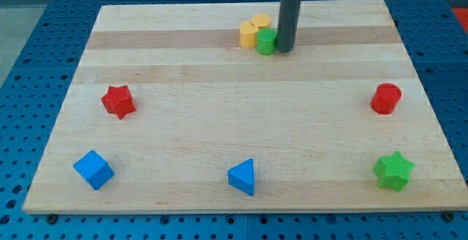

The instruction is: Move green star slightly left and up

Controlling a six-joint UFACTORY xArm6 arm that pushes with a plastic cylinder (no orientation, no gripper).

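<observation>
The green star (393,170) lies near the board's bottom right corner. My tip (284,50) is at the view's top centre, far from the star, touching the right side of a small green block (266,42). That green block sits against a yellow block (250,34) with a second yellow block (261,23) just behind them.
A red cylinder (385,98) stands at the right edge, above the green star. A red star (118,101) is at the left. A blue cube (93,170) is at the bottom left and a blue triangle (243,176) at the bottom centre. The wooden board (219,123) rests on a blue perforated table.
</observation>
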